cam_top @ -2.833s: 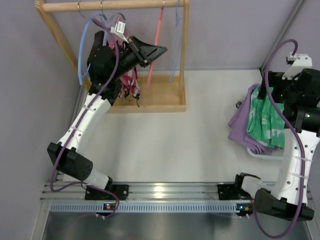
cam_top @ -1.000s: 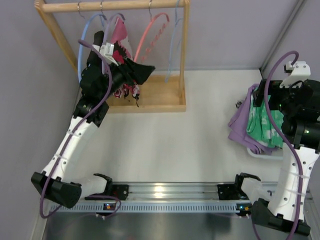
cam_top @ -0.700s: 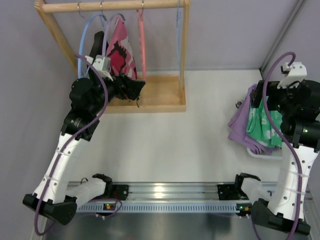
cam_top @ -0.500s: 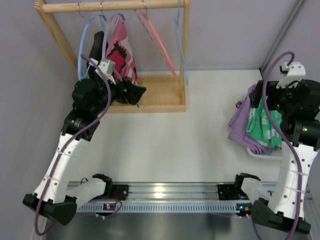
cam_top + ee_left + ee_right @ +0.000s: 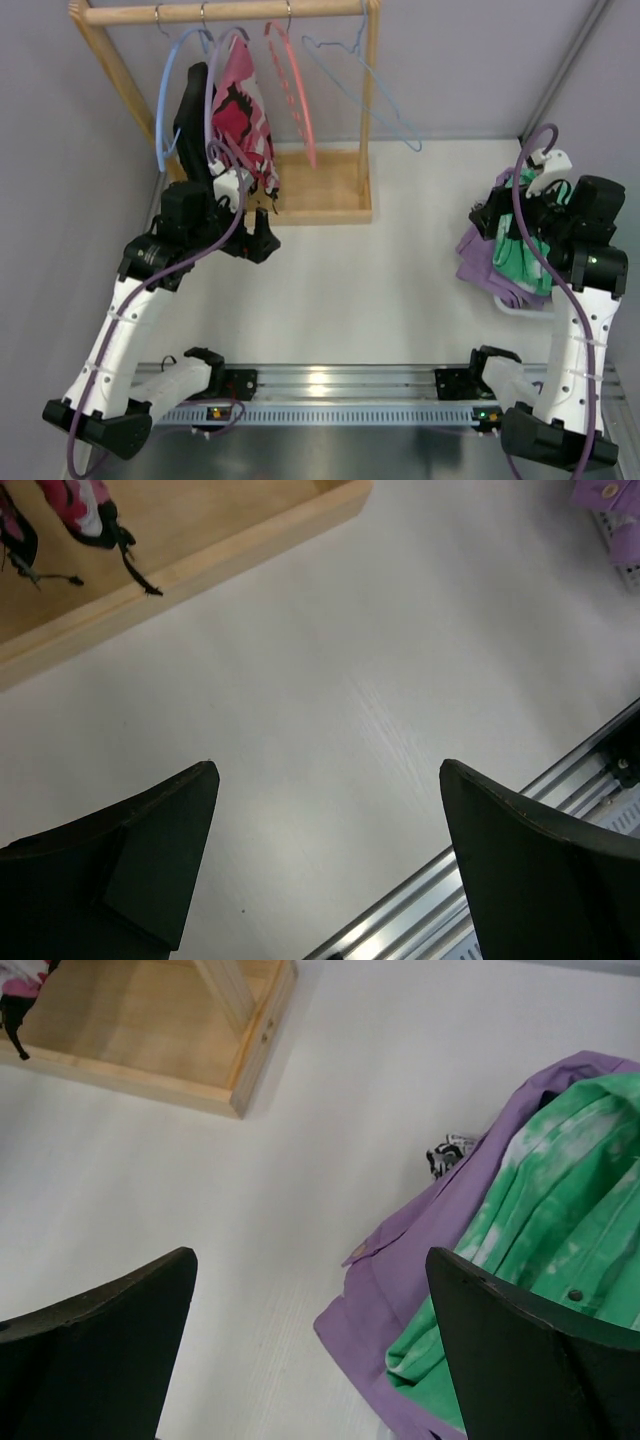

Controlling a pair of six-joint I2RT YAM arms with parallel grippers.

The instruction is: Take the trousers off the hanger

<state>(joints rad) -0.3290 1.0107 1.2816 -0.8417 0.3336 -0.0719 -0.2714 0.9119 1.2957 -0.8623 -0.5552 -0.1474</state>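
Two grippers on your list: left gripper [image 5: 327, 772] and right gripper [image 5: 310, 1257] both stood spread wide, holding nothing. Trousers [image 5: 545, 1230] lay on the purple cloth [image 5: 400, 1295] at the right side of the counter [image 5: 400, 270]. Hanger [image 5: 293, 95] hung on the rack [image 5: 230, 11], bare as far as you could tell. Removal looked done; no step left.

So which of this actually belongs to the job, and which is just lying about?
Job:
- trousers, green, already off, lying on the purple cloth
- pink hanger, bare, on the rack

Lying about:
- purple cloth
- pink-and-black garment, hung on the rack
- blue hangers
- rack
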